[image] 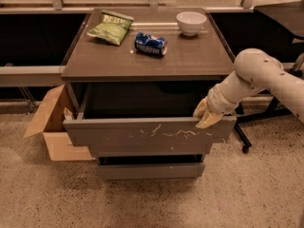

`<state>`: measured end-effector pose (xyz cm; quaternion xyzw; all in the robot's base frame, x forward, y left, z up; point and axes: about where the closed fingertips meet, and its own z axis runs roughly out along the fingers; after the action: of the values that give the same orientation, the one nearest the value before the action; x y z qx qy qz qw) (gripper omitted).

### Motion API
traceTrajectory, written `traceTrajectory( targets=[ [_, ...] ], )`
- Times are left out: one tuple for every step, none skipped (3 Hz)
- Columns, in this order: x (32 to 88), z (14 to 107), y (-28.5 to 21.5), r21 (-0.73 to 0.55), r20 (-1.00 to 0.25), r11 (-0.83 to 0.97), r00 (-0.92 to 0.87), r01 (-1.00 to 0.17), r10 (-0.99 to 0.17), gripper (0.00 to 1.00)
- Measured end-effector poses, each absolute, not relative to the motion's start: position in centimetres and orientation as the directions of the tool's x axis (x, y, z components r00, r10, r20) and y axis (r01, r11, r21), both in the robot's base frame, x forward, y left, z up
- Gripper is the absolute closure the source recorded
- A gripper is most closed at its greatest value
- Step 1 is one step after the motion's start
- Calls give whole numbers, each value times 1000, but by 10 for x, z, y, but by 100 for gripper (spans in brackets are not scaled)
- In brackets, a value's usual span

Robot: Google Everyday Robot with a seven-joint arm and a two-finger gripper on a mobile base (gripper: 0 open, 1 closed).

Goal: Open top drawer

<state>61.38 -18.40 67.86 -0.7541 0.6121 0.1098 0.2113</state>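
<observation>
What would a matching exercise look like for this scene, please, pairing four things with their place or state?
Things:
1. top drawer
2. end effector
3. blue can
4. cardboard box

Places or states:
A. on the floor, left of the cabinet
B. lying on its side on the cabinet top
C. pulled out, dark interior showing
D. at the right end of the top drawer's upper edge

Pairs: 1-C, 2-D, 3-B, 4-A
</observation>
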Motion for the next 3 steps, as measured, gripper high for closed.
traceTrajectory(
  targets=[
    [614, 679, -184, -184, -424, -161, 227, -970, -877, 39],
    [614, 679, -184, -184, -424, -161, 227, -970, -877, 17],
    [606, 680, -181, -189, -429, -177, 243, -966, -870, 0]
  ],
)
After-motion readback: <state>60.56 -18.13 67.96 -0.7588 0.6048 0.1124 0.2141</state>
